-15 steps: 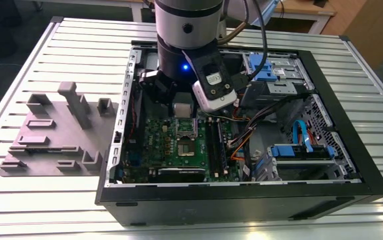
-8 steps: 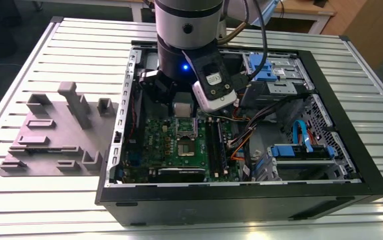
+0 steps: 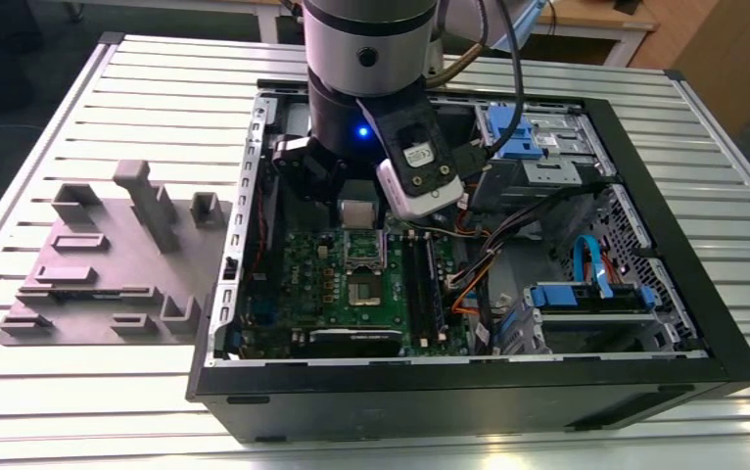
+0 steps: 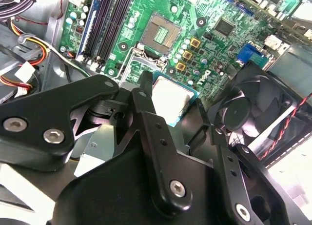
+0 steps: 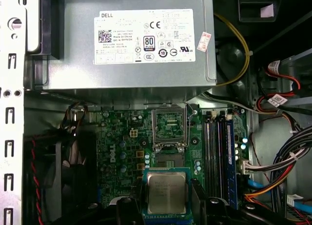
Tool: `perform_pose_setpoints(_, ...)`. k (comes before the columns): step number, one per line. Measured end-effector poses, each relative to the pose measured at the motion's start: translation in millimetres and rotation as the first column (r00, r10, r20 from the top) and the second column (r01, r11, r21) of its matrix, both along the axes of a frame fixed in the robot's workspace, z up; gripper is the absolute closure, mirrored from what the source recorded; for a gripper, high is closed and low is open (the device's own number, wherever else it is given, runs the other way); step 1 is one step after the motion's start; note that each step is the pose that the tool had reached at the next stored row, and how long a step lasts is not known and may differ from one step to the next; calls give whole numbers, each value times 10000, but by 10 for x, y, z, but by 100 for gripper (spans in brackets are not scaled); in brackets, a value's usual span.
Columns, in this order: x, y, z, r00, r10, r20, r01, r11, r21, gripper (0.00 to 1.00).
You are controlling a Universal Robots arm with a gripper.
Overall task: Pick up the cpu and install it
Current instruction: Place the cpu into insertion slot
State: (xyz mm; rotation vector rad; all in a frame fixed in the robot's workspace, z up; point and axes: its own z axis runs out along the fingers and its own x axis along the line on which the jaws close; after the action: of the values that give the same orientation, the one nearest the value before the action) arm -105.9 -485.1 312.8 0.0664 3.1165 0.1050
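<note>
While hanging down into the open computer case, clamped tight on the cpu with the end effector, one black finger on each side of the little square. Held up in the air over the green board, close to the open socket and not yet set into it.

Lots of stuff all around. Beside the socket, long dark memory slots. Past those, bunches of red, yellow and black wires. On the other side, a black fan, very near the end effector.

On the counter of metal slats, the case near the middle and a grey tray beside it, toward the counter's edge at the exterior view's left. Inside the case, blue holders by its side at the exterior view's right.

In the first wrist view, a big grey power box along one edge of the board. In the second wrist view, the socket's tiny dots up close. In the exterior view, the cpu as just a pale patch under the fat silver arm.

Hard to see: part of the case behind the arm in the exterior view, the two sides of the cpu under the fingers, and the cpu's underside.
</note>
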Motion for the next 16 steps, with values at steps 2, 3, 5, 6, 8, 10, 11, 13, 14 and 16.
perform_pose_setpoints(2, 0, 0, 0, 10000, 0, 0, 0, 10000, 9, 53)
perform_pose_setpoints(3, 0, 0, 0, 10000, 0, 0, 0, 10000, 14, 53)
perform_pose_setpoints(5, 0, 0, 0, 10000, 0, 0, 0, 10000, 22, 53)
perform_pose_setpoints(6, 0, 0, 0, 10000, 0, -1, 0, 10000, 26, 53)
perform_pose_setpoints(8, 0, 0, -12, 10000, 0, -1, 0, 10000, 28, 53)
perform_pose_setpoints(10, 0, 0, -12, 10000, 1, -1, -1, 10000, 26, 53)
perform_pose_setpoints(11, 0, 0, -12, 10000, 1, -1, -1, 10000, 25, 53)
perform_pose_setpoints(13, 0, 1, -13, 10000, 0, 0, 0, 10000, 26, 53)
perform_pose_setpoints(14, 0, 1, -12, 10000, 0, 0, 0, 10000, 25, 53)
perform_pose_setpoints(16, 0, 1, -13, 10000, 0, 0, 0, 10000, 25, 53)
